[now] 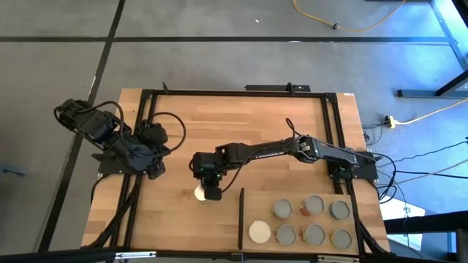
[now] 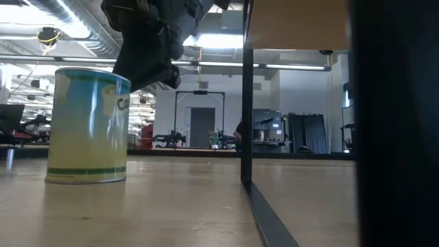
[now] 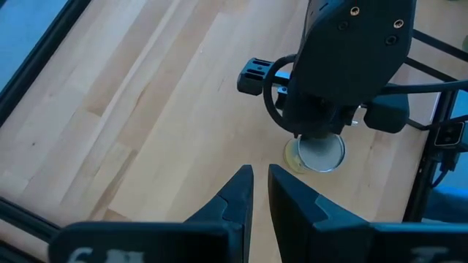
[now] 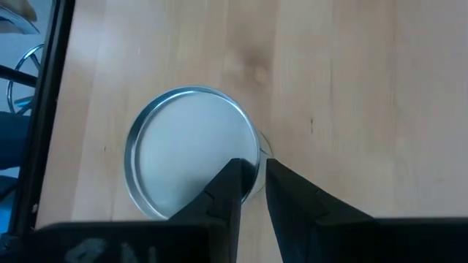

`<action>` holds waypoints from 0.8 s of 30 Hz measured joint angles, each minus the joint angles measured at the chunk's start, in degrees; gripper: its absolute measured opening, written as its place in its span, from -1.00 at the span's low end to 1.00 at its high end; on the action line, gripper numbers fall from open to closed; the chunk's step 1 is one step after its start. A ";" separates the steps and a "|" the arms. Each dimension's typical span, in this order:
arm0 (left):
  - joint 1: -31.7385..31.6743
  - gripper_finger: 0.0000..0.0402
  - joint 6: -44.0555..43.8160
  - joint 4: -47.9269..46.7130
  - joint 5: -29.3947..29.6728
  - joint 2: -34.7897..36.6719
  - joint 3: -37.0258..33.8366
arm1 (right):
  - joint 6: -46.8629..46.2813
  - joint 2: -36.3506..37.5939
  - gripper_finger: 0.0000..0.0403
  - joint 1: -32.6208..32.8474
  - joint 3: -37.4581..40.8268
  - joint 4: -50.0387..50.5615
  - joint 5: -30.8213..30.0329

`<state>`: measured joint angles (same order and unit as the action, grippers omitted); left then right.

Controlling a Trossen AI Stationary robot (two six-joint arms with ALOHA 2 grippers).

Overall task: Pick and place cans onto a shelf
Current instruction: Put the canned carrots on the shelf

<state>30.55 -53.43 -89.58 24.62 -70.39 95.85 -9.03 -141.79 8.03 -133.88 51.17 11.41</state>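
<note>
A can (image 1: 199, 193) with a cream-white top stands upright on the tabletop, left of the shelf (image 1: 263, 201). It also shows in the low view (image 2: 88, 127), yellow-sided, and in the right wrist view (image 4: 191, 150). My right gripper (image 4: 254, 175) is partly open and points down over the can's rim; in the high view (image 1: 211, 194) it covers the can's right side. My left gripper (image 3: 261, 175) is shut and empty at the table's left (image 1: 156, 172). Several cans (image 1: 314, 234) stand on the shelf. My right gripper's partly open fingertips (image 4: 238, 172) point down over the can's rim (image 4: 256, 150), on the side toward the shelf. I cannot tell whether they touch it. The can stands upright on the tabletop.
The shelf's thin black strip (image 1: 241, 219) stands just right of the can and shows as a black post in the low view (image 2: 247, 103). On the shelf, a cream-white-topped can (image 1: 259, 231) stands nearest the strip. Black frame rails (image 1: 333, 131) run along the table's sides.
</note>
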 joint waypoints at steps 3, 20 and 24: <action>0.00 -0.82 0.00 -0.02 0.00 0.00 0.00 | -0.15 -0.05 -0.67 0.00 0.00 0.04 0.02; 0.00 -0.82 -4.29 0.01 -0.12 -0.04 0.00 | 8.18 0.23 -0.99 0.01 -1.15 3.46 -0.97; 0.01 -0.82 -4.52 0.02 -0.18 -0.15 0.00 | 10.86 0.83 -0.99 -0.18 -1.07 5.28 -1.47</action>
<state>30.56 -57.95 -89.56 24.45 -70.54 95.85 1.83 -140.96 7.86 -134.96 56.45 9.94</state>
